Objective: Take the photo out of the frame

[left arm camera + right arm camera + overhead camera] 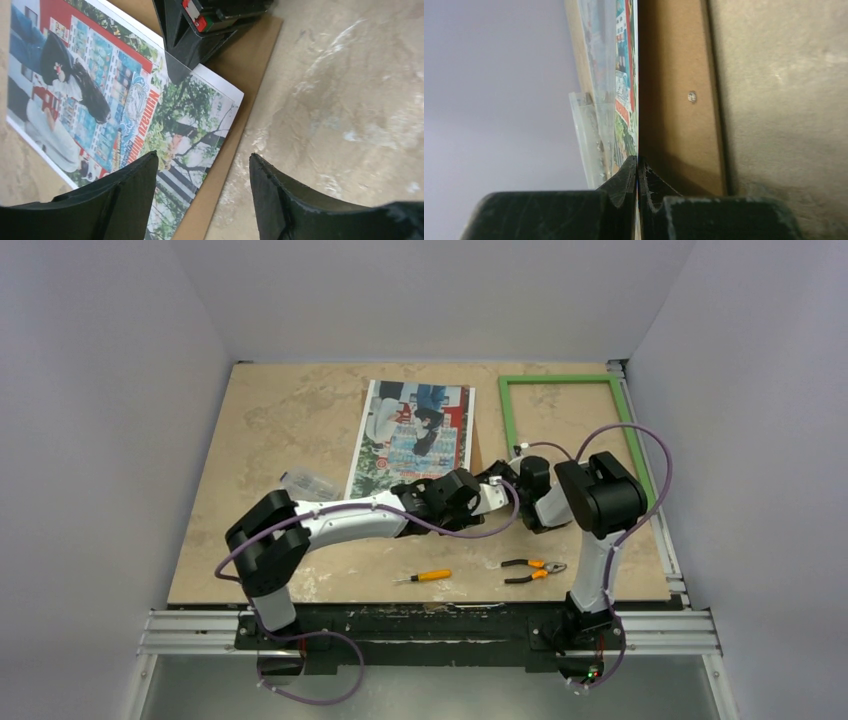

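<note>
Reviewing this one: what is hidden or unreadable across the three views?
1. Top view: the photo's near right corner, covered by the left arm.
2. Right wrist view: the photo's print, seen almost edge-on in the shut right gripper. Whether the brown board is pinched too is unclear.
3. Left wrist view: the photo's far end, cut off by the picture's edge.
4. The frame lies outside both wrist views.

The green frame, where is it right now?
In the top view, the frame lies at the table's far right corner, to the right of the photo.
</note>
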`<state>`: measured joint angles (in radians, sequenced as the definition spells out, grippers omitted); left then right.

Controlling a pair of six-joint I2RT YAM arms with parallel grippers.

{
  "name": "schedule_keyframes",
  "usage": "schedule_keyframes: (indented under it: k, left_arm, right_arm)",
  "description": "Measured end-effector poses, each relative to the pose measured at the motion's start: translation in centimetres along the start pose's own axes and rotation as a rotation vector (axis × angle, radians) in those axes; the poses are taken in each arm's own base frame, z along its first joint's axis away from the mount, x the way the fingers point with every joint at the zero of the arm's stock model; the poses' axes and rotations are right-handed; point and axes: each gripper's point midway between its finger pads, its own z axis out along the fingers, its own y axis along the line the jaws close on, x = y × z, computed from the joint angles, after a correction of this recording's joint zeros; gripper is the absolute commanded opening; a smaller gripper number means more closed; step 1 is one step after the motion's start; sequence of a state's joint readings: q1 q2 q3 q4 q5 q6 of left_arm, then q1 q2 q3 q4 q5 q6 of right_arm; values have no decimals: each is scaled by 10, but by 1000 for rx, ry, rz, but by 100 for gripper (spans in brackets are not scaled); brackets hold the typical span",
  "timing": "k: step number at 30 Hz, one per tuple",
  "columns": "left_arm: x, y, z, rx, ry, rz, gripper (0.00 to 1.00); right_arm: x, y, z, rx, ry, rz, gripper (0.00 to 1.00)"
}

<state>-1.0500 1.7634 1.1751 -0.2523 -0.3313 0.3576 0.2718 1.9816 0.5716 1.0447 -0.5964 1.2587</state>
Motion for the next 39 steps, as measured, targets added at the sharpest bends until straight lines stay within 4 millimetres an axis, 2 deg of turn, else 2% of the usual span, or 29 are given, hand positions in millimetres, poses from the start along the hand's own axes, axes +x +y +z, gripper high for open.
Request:
schedule_keyframes:
  k: [1, 4, 6, 7, 8, 10, 13, 15, 16, 18, 21, 23, 25, 27, 29, 39]
  left_arm:
    - [-3, -2, -3, 14, -6, -12, 74]
    - [-11, -4, -23, 72, -44, -91, 76]
    - [-19, 6, -42, 102, -92, -186, 77]
    - [-23, 18, -53, 111, -128, -265, 77]
    - [-25, 36, -65, 103, -162, -356, 77]
    - [-20, 87, -87, 43, -219, -569, 77]
    - [9, 171, -104, -102, -255, -878, 77]
    - [40, 212, -101, -178, -229, -1067, 76]
    - [57, 226, -95, -195, -203, -1154, 75]
    - [89, 240, -76, -196, -138, -1300, 75]
    - [144, 237, -34, -150, 7, -1499, 76]
    - [175, 221, -10, -103, 116, -1588, 75]
    - [196, 199, 8, -53, 222, -1645, 75]
    - [203, 183, 15, -17, 284, -1667, 75]
    - [202, 178, 15, 2, 301, -1670, 75]
    - [188, 194, 11, 3, 231, -1654, 76]
  right_arm:
    - [0, -3, 0, 6, 2, -1, 0]
    - [3, -12, -2, 32, 20, -17, 0]
    - [4, -13, -2, 36, 36, -29, 0]
    - [4, -13, -2, 37, 41, -36, 0]
    - [3, -13, -2, 40, 50, -44, 0]
    - [4, -12, -1, 46, 68, -69, 0]
    - [4, -12, -1, 58, 94, -104, 0]
    - [4, -12, -1, 67, 106, -127, 0]
    - [4, -12, -2, 73, 113, -140, 0]
    - [4, -12, -2, 82, 130, -166, 0]
    - [4, -13, -2, 93, 151, -195, 0]
    - [4, -12, -2, 93, 172, -211, 0]
    - [4, -12, -2, 96, 189, -223, 0]
    - [4, -11, -2, 95, 202, -231, 0]
    - [4, -11, -4, 93, 214, -235, 0]
    - [0, -11, -10, 99, 281, -269, 0]
